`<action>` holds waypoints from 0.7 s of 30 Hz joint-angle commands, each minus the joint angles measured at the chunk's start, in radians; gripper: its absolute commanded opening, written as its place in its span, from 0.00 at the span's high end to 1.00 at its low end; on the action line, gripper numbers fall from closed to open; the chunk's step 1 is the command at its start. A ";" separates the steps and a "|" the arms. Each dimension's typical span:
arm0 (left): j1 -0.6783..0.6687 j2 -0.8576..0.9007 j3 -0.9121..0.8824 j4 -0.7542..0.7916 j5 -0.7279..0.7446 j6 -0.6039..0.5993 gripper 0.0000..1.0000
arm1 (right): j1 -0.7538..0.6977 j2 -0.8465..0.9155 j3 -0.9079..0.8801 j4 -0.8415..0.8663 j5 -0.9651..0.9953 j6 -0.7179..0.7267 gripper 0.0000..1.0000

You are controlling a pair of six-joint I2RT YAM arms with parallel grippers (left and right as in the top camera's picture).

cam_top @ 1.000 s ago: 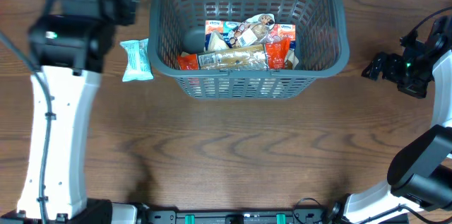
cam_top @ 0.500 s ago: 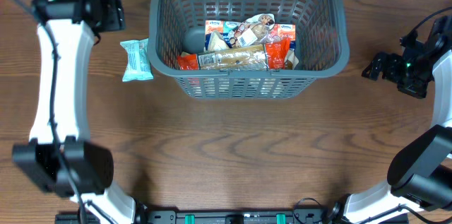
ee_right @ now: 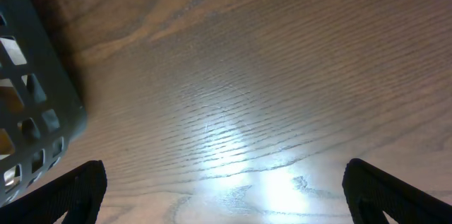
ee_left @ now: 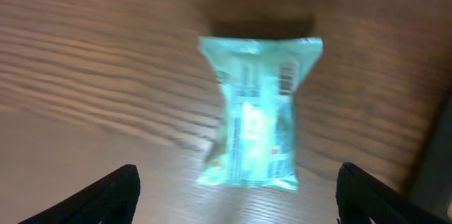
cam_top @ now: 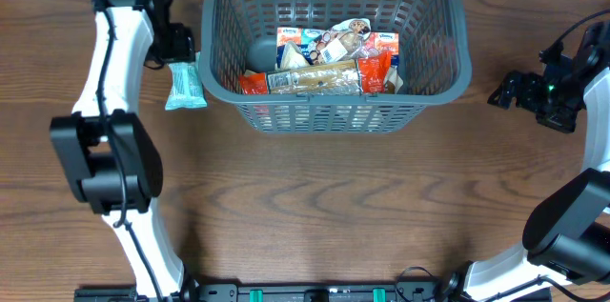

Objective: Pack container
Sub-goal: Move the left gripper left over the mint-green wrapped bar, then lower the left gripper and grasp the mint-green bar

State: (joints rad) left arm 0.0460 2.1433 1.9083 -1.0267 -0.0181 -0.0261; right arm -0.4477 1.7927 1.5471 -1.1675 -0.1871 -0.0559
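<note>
Swung inward, the left gripper (cam_top: 179,50) hovers, fingers released, over a teal packet (cam_top: 184,88) at 9 o'clock of the container (cam_top: 334,117), itself at the table's (cam_top: 315,207) 12 o'clock; the right gripper (cam_top: 503,90), also released, sits at its 3 o'clock.

The table (cam_top: 315,197) is brown wood with a bold grain and a smooth, faintly glossy finish that throws back a pale glare. The container (cam_top: 335,119) is matt dark grey plastic. The teal packet (cam_top: 184,86) at its nine o'clock is shiny, crinkled film, like the printed wrappers (cam_top: 324,64) inside.
</note>
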 commanded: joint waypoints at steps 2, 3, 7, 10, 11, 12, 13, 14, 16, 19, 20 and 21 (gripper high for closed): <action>0.009 0.077 0.013 -0.016 0.098 -0.005 0.18 | -0.003 0.003 -0.005 -0.005 -0.008 -0.013 0.01; 0.009 0.092 0.013 -0.018 0.098 -0.005 0.18 | -0.003 0.003 -0.005 -0.006 -0.008 -0.013 0.01; 0.009 0.122 0.013 -0.023 0.098 -0.005 0.18 | -0.003 0.003 -0.005 -0.010 -0.008 -0.013 0.01; 0.009 0.129 0.013 -0.018 0.098 -0.005 0.18 | -0.003 0.003 -0.005 -0.011 -0.008 -0.013 0.01; 0.009 0.130 0.013 -0.014 0.098 -0.005 0.18 | -0.003 0.003 -0.005 -0.011 -0.008 -0.013 0.01; 0.009 0.131 0.013 -0.011 0.098 -0.005 0.18 | -0.003 0.003 -0.005 -0.011 -0.008 -0.013 0.01; 0.009 0.132 0.013 -0.008 0.098 -0.005 0.18 | -0.003 0.003 -0.005 -0.011 -0.008 -0.013 0.01; 0.009 0.133 0.012 -0.005 0.098 -0.005 0.18 | -0.003 0.003 -0.005 -0.011 -0.008 -0.013 0.01; 0.009 0.134 0.005 0.004 0.098 -0.005 0.18 | -0.003 0.003 -0.005 -0.011 -0.008 -0.013 0.01; 0.009 0.134 -0.012 0.019 0.097 -0.005 0.18 | -0.003 0.003 -0.005 -0.011 -0.008 -0.013 0.01; 0.009 0.134 -0.019 0.027 0.097 -0.005 0.18 | -0.003 0.003 -0.005 -0.011 -0.008 -0.013 0.01; 0.010 0.134 -0.028 0.037 0.097 -0.005 0.18 | -0.003 0.003 -0.005 -0.012 -0.008 -0.013 0.01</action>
State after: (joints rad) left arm 0.0460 2.2684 1.9026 -0.9977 0.0727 -0.0265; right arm -0.4477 1.7927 1.5471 -1.1782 -0.1867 -0.0559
